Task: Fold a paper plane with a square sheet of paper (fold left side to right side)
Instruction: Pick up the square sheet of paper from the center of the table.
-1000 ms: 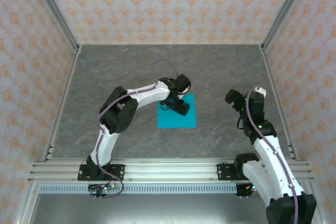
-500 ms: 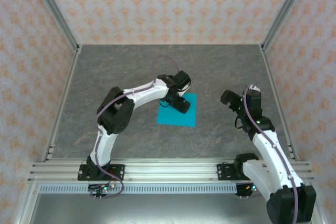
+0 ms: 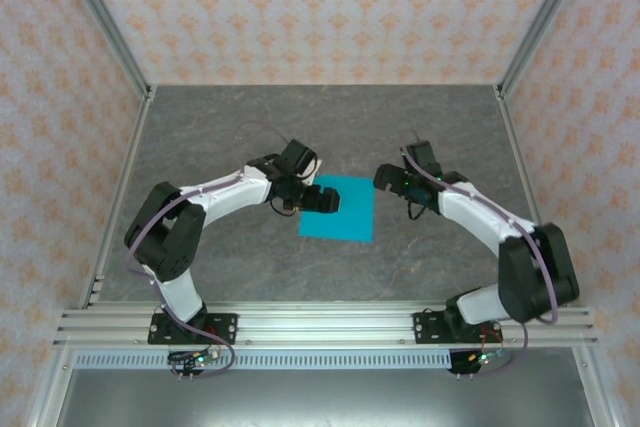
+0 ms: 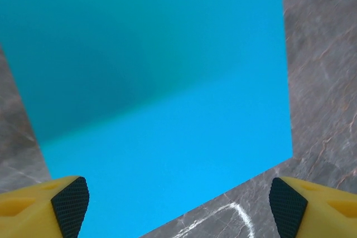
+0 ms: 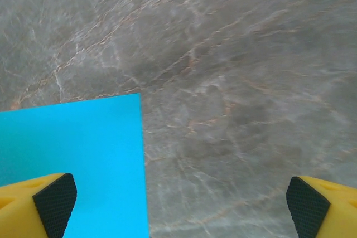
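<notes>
The square sheet of paper (image 3: 340,212) is seen lying flat and unfolded on the grey marbled table (image 3: 220,127), turned slightly out of square with the table's edges. Its cyan-blue face is plain and no crease can be made out on it.

The left gripper (image 3: 320,199) is held over the sheet's left edge, towards its far left corner, and its arm is stretched in from the sheet's left. In the left wrist view the left gripper (image 4: 178,207) is shown with its jaws spread wide and nothing clamped. One black pad (image 4: 70,204) is placed at one edge of the sheet (image 4: 162,82). The other pad (image 4: 287,204) is set just past the sheet's corner, over bare table (image 4: 323,54). A darker shadow is cast across the sheet's farther part. Whether the pads touch the paper cannot be told.

The right gripper (image 3: 388,179) is held just off the sheet's far right corner. In the right wrist view the right gripper (image 5: 178,207) is likewise spread wide and holds nothing. One pad (image 5: 54,204) is seen above the sheet (image 5: 72,143) near its edge, and the other pad (image 5: 304,204) is well off the sheet, over table (image 5: 234,54).

A patterned wall (image 3: 300,7) is seen beyond the sheet's far side, and an aluminium rail (image 3: 320,322) runs along its near side.
</notes>
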Available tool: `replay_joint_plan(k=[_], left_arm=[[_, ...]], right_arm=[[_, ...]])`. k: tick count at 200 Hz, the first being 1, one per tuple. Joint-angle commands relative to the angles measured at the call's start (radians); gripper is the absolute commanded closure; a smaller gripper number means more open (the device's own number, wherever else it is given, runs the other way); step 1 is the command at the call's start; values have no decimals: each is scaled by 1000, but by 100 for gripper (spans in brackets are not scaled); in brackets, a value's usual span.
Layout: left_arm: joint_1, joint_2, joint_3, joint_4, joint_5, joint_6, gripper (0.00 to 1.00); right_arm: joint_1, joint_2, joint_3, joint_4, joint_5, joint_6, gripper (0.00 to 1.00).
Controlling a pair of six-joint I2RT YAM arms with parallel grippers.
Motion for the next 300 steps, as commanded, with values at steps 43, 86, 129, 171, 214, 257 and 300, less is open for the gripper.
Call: replay_joint_plan(k=[43,86,129,171,214,257,300], left_arm=[[-5,55,-65,135,82,-98,17],[-5,74,-95,136,75,-96,17],[-6,75,-113,140,70,-97,17],[-5,82,-143,167,70,-118,18],[-7,83,-153,179,70,-131,20],[-6,77,-157,184,71,-133,20],[-7,62,-165,207,77,-140,20]], right_arm=[[127,289,200,-34,148,44,0],[162,408,286,-57,164,44,0],[190,463,312,-62,121,51,0],[227,481,310,-66,49,76,1],[275,475,311,-64,-4,100,4],[305,461,319,-69,-13,112,6],[305,441,313,-70,-29,113,12]])
